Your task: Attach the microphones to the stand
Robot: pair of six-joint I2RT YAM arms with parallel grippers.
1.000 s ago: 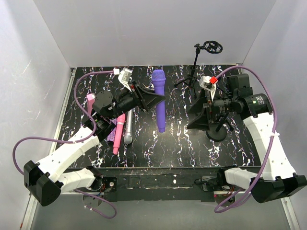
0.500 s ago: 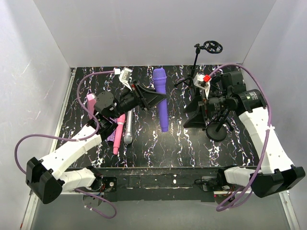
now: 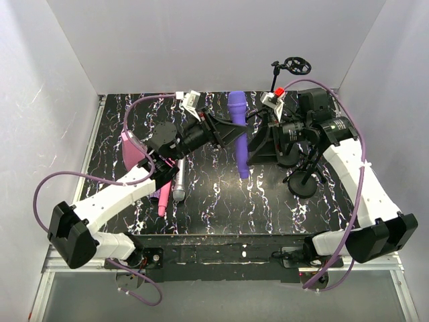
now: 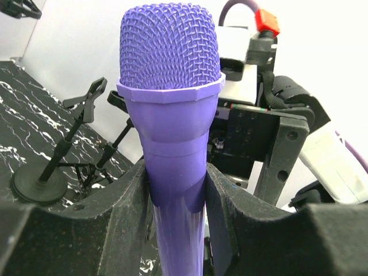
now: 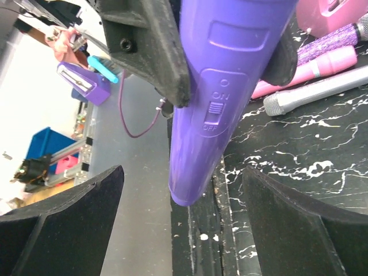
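Left side first. Your left gripper (image 4: 175, 192) is pinching the purple microphone (image 4: 171, 52) just below its mesh head, one finger (image 4: 123, 195) pressed on each side of the barrel. The microphone is held off the worktop (image 3: 268, 201), about mid-scene. Its head points to the far side and its tail slants toward the near edge.

Right side. Your right gripper (image 3: 255, 144) is just right of that microphone, facing left. In the right wrist view its fingers (image 5: 63, 213) are spread wide on either side of the tail end. There is a clear gap on both sides and neither one touches the barrel. The on/off switch faces that camera.

Arm pose. Your left arm runs from the near-left corner diagonally up to the middle. Your right arm rises from the near-right corner, bends at the far right, and its wrist turns back toward the centre. The two grippers are nearly face to face.

Elsewhere. The pink microphone (image 3: 165, 198) and the silver-grey microphone (image 3: 179, 186) lie side by side on the left of the worktop. The glittery microphone (image 5: 339, 37) lies next to them, near a pink wedge (image 3: 133, 151). The round-base stand (image 3: 303, 186) is right of centre, below the right wrist. The tripod stand (image 3: 273, 66) is at the far side.
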